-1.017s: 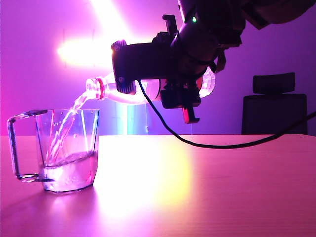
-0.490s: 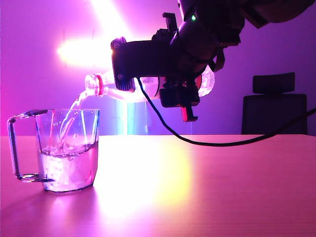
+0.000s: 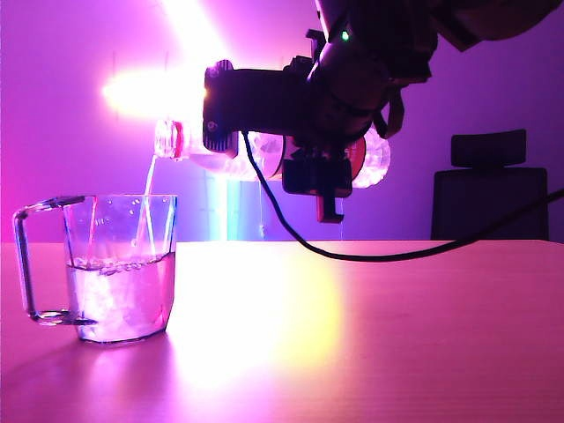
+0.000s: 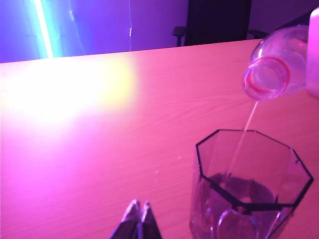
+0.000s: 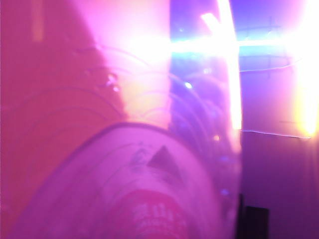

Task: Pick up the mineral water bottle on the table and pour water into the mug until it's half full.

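Exterior view showed the right gripper (image 3: 322,172) grasping the mineral water bottle (image 3: 264,154) level above the half-full mug (image 3: 119,269) at the counter's (image 3: 370,335) left, pour thinning, uprighting judged next; left gripper (image 4: 138,219) clenched, idle.

We see a dark office chair (image 3: 496,183) behind the far edge on the right. A bright light strip (image 3: 198,35) glares across the purple wall (image 3: 53,132), and a black cable (image 3: 414,251) hangs in front.

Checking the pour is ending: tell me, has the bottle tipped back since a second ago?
Yes. The mineral water bottle has levelled, its mouth higher above the mug rim.
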You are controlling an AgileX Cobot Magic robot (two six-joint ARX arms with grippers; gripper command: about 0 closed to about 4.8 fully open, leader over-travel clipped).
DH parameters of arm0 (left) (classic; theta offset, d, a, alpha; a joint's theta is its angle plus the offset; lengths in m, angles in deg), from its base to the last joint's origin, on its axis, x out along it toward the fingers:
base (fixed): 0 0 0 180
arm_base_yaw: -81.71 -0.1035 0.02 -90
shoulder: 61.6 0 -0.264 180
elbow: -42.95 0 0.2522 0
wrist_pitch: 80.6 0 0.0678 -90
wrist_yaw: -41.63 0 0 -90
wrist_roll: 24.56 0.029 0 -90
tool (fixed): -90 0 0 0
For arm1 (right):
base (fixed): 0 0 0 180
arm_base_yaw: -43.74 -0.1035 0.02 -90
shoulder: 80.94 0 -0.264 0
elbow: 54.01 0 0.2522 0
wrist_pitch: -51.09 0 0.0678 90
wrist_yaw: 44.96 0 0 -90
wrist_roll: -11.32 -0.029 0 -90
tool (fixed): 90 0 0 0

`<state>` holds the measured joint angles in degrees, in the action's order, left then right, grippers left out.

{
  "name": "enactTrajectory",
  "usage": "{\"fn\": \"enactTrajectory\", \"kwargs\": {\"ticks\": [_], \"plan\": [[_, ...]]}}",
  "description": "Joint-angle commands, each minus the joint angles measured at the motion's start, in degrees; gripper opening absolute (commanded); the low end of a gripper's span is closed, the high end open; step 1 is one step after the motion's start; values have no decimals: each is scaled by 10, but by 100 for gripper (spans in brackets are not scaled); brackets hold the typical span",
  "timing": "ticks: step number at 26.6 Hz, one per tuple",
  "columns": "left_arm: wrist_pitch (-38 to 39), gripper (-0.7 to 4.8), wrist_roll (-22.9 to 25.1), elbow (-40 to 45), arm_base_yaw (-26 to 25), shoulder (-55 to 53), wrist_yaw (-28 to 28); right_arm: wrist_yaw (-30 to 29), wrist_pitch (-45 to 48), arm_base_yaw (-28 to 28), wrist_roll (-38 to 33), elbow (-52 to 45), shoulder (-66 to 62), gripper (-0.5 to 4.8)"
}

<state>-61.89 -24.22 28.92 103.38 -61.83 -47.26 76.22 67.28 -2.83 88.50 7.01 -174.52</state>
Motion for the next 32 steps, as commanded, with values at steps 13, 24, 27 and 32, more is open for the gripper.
{"fn": "enactTrajectory", "kwargs": {"ticks": [13, 24, 27, 32], "plan": [[-7, -2, -2, -2, 0, -1, 2, -1, -47, -14, -426, 3, 55, 261], [-8, -2, -2, -2, -30, -1, 2, -83, -26, 26, -701, -73, 93, 260], [-7, -2, -2, -2, -54, -1, 2, -105, 10, 40, -749, -119, 95, 260], [-7, -2, -2, -2, -64, -1, 2, -120, 112, 57, -829, -194, 95, 260]]}}
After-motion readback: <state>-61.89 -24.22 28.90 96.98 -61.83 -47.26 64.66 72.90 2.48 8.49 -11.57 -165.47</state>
